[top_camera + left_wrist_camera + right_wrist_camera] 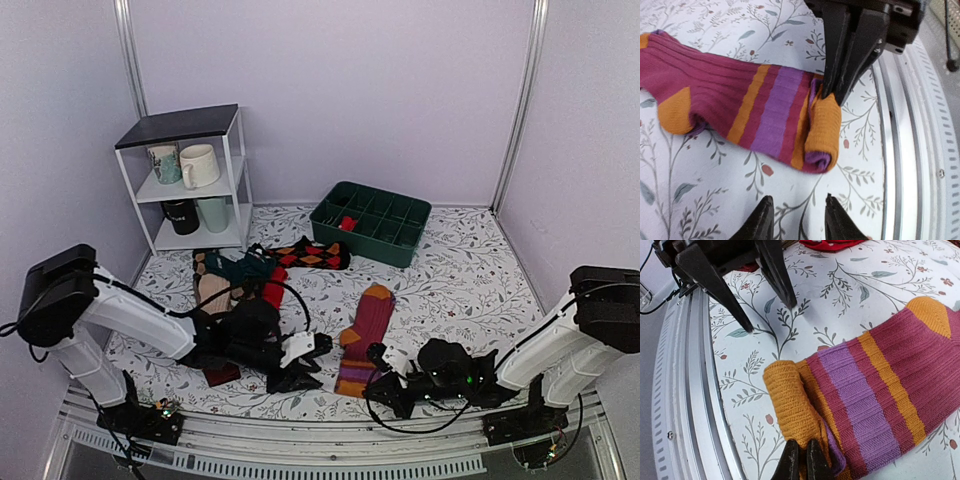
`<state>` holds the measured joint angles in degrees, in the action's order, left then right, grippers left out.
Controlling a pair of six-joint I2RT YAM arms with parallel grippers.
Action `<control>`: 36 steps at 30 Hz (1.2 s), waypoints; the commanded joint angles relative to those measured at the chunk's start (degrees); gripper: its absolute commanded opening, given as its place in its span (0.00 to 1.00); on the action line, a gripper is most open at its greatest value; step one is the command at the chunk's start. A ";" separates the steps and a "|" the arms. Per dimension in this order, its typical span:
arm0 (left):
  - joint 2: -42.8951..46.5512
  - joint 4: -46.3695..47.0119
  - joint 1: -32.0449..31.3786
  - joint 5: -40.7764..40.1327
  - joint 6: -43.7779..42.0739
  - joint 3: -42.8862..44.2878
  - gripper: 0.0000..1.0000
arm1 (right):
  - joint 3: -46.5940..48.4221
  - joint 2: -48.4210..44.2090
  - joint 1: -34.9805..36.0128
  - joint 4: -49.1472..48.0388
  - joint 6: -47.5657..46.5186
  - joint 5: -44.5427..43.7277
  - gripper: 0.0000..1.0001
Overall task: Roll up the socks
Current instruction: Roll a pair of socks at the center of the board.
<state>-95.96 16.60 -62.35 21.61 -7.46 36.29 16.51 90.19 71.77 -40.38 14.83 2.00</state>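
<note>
Right claw [802, 446] pinches the sock's [900, 370] rolled cuff [787, 400]; left claw [798, 199] hangs released just beside that cuff. Risk: one-sided pinch, so the roll could slip loose.

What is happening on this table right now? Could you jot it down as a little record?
job: rolling socks
sock in work: striped maroon sock, flat on the table, orange cuff rolled up a little
right gripper: shut on that cuff
left gripper: open, empty, close to the cuff, not touching
waiting: other socks piled farther back
also there: green tray
</note>
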 commanded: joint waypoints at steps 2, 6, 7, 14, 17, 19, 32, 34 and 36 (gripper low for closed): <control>10.39 15.17 -3.63 -8.55 -9.41 -9.44 0.38 | -1.70 -1.62 -4.21 9.88 7.95 9.73 0.00; 11.17 19.86 -6.97 -9.77 -16.98 -11.34 0.40 | 1.43 0.71 -8.20 15.45 12.82 16.62 0.00; 10.46 20.21 -7.26 -9.45 -18.31 -11.15 0.43 | 2.28 1.66 -9.26 16.72 13.91 18.52 0.00; 1.64 17.63 -7.87 -8.12 -23.15 -4.95 0.47 | 7.37 7.43 -13.00 23.04 14.58 28.14 0.00; -1.23 17.22 -8.39 -7.48 -23.50 -3.80 0.47 | 7.93 8.05 -13.49 23.82 13.99 29.38 0.00; -2.31 17.93 -8.69 -7.79 -23.77 -3.61 0.48 | 8.39 8.59 -13.52 24.16 13.42 30.14 0.00; -8.00 16.56 -8.84 -9.54 -23.62 -0.24 0.37 | 9.14 10.02 -14.09 24.59 11.72 31.99 0.00; -8.89 14.30 -8.84 -9.18 -23.48 1.19 0.22 | 9.01 9.86 -14.26 24.60 11.70 31.98 0.00; -9.10 13.28 -8.84 -8.45 -22.61 1.37 0.16 | 8.98 9.84 -14.41 24.55 11.58 32.00 0.00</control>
<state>-103.72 32.36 -70.46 12.29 -30.72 36.23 27.49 97.14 57.30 -26.26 27.09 34.87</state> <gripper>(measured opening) 0.196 0.036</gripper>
